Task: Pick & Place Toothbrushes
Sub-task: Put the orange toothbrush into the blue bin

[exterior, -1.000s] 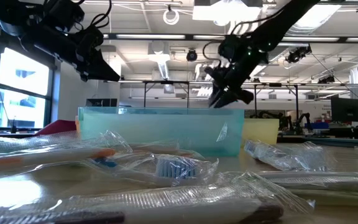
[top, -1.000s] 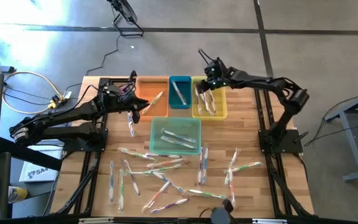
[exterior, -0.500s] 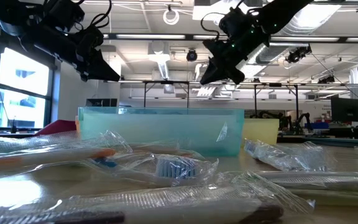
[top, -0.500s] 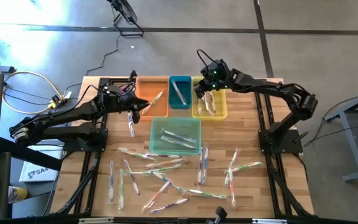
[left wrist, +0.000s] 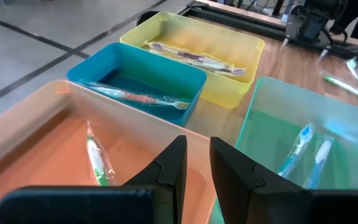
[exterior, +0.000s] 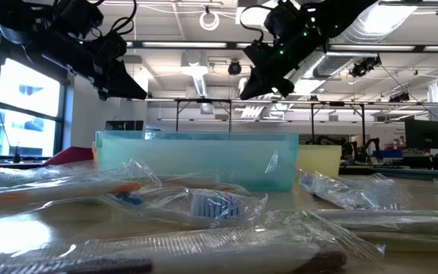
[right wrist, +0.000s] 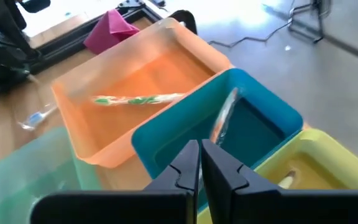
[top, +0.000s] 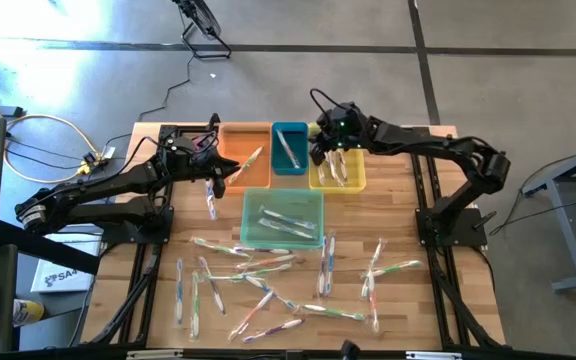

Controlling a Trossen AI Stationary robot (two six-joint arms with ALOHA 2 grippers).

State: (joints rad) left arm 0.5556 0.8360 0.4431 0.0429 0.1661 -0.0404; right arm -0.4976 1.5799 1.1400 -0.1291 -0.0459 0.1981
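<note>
Four bins stand at the table's far side: orange [top: 246, 160], blue [top: 289, 148], yellow [top: 340, 172], and green [top: 282, 220] nearer. Each has toothbrushes lying in it, such as one in the orange bin [left wrist: 96, 158] and one in the blue bin [left wrist: 143, 98]. Several wrapped toothbrushes [top: 268, 285] lie loose on the table's near half. My right gripper [right wrist: 201, 152] is shut on nothing, raised over the rims between the blue and yellow bins [top: 318, 152]. My left gripper [left wrist: 196, 158] hovers over the orange bin's near side, its fingers a narrow gap apart with nothing between them.
One toothbrush [top: 210, 198] lies on the table left of the green bin, below my left arm. A pink thing [right wrist: 112, 29] lies left of the orange bin. Cables run over the floor past the table's far left. The low view is filled with wrapped toothbrushes [exterior: 204, 205] up close.
My right gripper has risen from low over the yellow bin and gone toward the table's left, toward the blue bin. It has rolled and its fingers have shut on nothing. My left arm has kept still.
</note>
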